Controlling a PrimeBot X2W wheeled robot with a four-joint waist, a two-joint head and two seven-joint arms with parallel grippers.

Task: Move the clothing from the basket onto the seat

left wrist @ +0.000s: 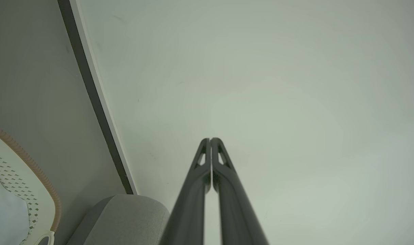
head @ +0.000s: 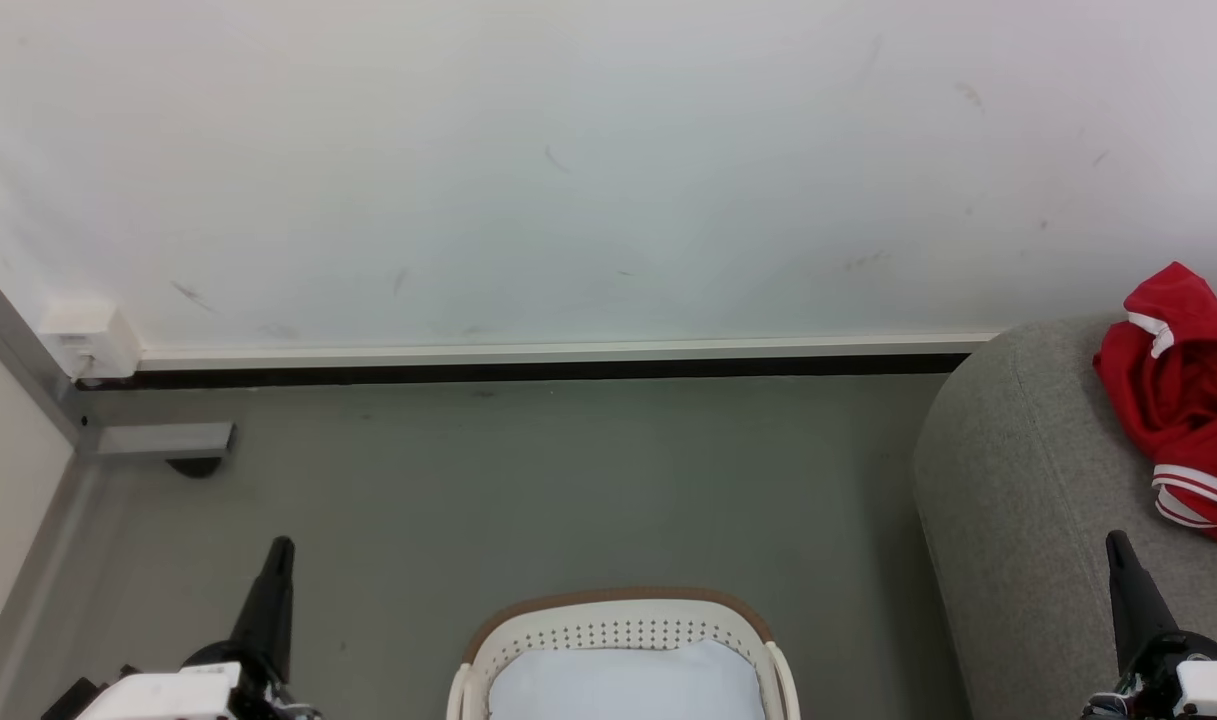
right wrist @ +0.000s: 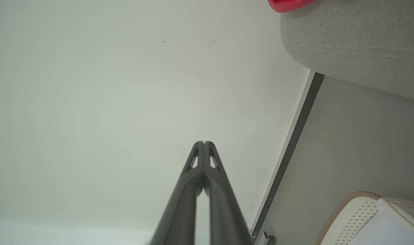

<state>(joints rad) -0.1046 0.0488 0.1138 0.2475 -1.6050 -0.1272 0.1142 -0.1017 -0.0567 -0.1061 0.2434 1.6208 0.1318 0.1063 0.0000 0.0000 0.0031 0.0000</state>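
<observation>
Head view: shows red clothing [head: 1183,400] w/ white trim bands heaped on top of the light-grey seat [head: 1018,480] at far right, partly cut by the frame edge; can't tell whether one garment or two. Shows cream perforated basket [head: 618,630] w/ brown rim at bottom centre, standing on grey floor [head: 528,480], apart from the seat, lower part cut off; holds a pale white pad [head: 623,685] inside. Puts left gripper [head: 280,548] at lower left over the floor, well left of the basket, & right gripper [head: 1116,542] at lower right, overlapping the seat in view, near the clothing but not touching it. Left wrist view: shows fingers [left wrist: 224,177] pressed together tip to tip, nothing btw them, aimed at white wall [head: 568,150]; basket corner & seat end at bottom left. Right wrist view: same for right fingers, closed tight on nothing, pointing at the wall; sliver of red cloth on the seat at top right, basket rim at bottom right. Also shows dark baseboard strip [head: 548,368] along the wall foot & grey metal bracket [head: 158,440] at left, by the floor.
</observation>
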